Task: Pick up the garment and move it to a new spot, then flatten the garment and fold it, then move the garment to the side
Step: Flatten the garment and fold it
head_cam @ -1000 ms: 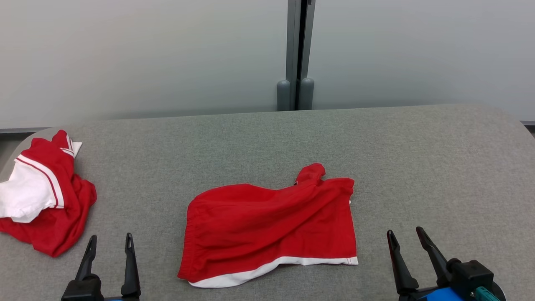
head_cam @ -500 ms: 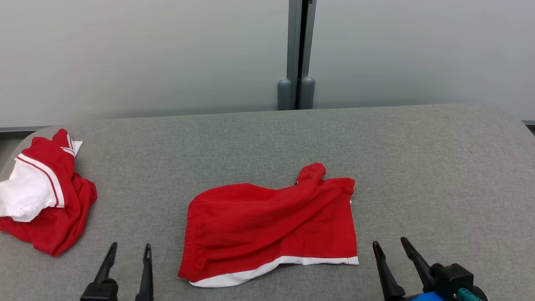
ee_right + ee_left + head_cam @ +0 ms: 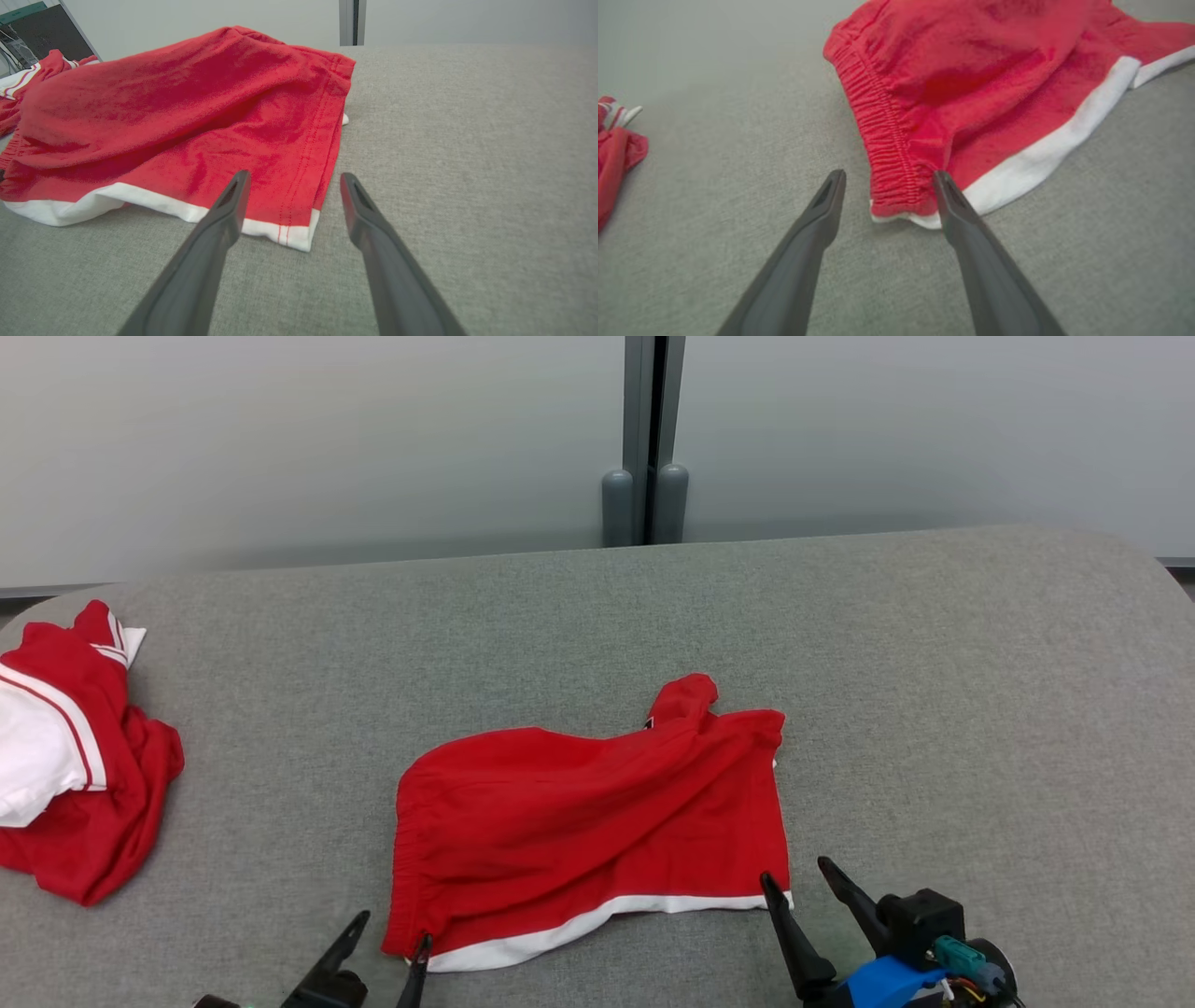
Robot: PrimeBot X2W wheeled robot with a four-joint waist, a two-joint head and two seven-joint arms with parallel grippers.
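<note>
My left hand [image 3: 889, 175] was spread fully open and held nothing, its two dark fingers [image 3: 817, 219] low over the grey desk [image 3: 980, 663]. The red shorts [image 3: 597, 821], the garment I was to move, lay rumpled but mostly spread out just ahead of both hands, in the middle of the desk. Their gathered elastic waistband [image 3: 882, 135] ran away from my left hand, and its near corner sat in the gap between that hand's fingertips. The fingertip on the inner side overlapped the cloth, though I could not tell whether it touched. My right hand [image 3: 294, 175] was also wide open and empty. The white hem band [image 3: 154, 200] of the shorts ran across in front of it, and the hem's end corner lay between its two fingers, just short of their tips. Well off to the outer side of my left hand, near the desk's edge, a second garment [image 3: 65, 784], red and white, sat in a heap. Beyond the desk, past both hands, stood a pale wall [image 3: 280, 448] with a grey post [image 3: 644, 429].
</note>
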